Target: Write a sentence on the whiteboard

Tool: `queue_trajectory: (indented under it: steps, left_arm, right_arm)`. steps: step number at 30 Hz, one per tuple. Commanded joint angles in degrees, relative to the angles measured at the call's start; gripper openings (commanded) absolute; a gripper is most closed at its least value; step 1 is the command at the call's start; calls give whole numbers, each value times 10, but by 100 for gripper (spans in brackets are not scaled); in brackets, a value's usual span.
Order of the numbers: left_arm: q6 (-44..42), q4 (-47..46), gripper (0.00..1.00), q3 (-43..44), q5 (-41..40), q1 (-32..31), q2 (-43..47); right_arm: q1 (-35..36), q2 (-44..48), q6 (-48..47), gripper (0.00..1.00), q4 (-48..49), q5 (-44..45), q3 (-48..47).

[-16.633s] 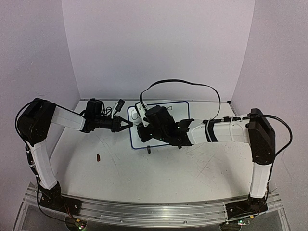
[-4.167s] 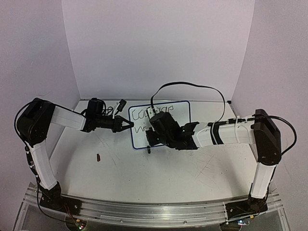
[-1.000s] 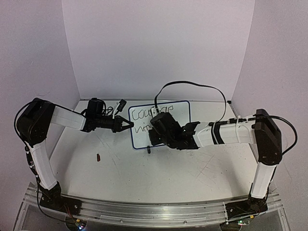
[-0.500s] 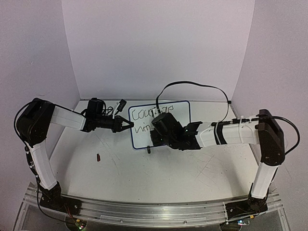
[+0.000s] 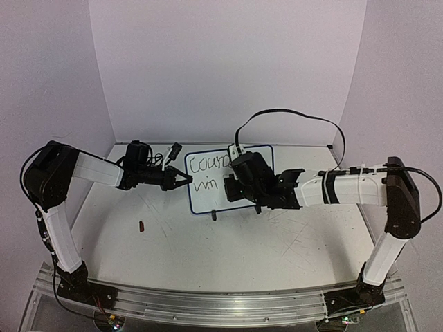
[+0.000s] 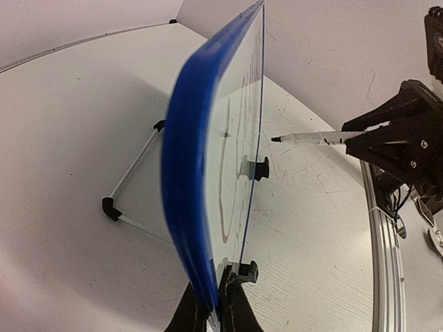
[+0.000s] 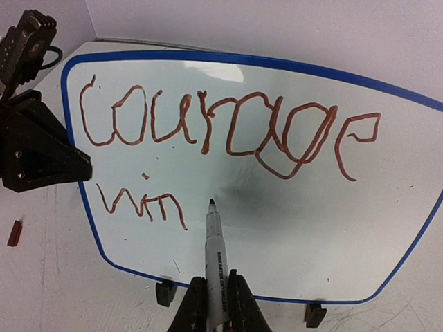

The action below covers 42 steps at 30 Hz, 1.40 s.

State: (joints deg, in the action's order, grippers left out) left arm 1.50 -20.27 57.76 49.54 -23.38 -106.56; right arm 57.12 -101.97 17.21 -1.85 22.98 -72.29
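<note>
The whiteboard (image 7: 291,214) stands upright on the table, blue-framed, also in the top view (image 5: 205,197). The sentence reads "Courage" (image 7: 228,128) in red-brown marker, with "win" (image 7: 142,202) below it at the left. My left gripper (image 6: 217,304) is shut on the board's left edge (image 6: 190,180) and shows in the top view (image 5: 183,180). My right gripper (image 7: 216,299) is shut on a grey marker (image 7: 214,249). The marker's tip sits just right of "win". In the left wrist view the marker (image 6: 311,138) ends a little short of the board face.
A small red-brown cap (image 5: 141,225) lies on the table at the front left, seen also in the right wrist view (image 7: 14,233). Black clip feet (image 7: 165,292) and a wire stand (image 6: 131,180) prop the board. A black cable (image 5: 291,114) loops above the right wrist.
Over the earlier frames "win" appeared on the board. In the last second my right arm moved right with the marker. The left gripper kept its hold.
</note>
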Motion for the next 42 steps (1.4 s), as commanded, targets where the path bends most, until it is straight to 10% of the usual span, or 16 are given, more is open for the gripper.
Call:
queue_trajectory:
  steps: [1, 42]
  left_arm:
    - [-42, 27, 0, 8, -92, 5, 6]
    - [-42, 29, 0, 10, -88, 5, 6]
  right_arm:
    - [3, -12, -14, 0, 40, -10, -8]
    - [0, -62, -15, 0, 31, -5, -44]
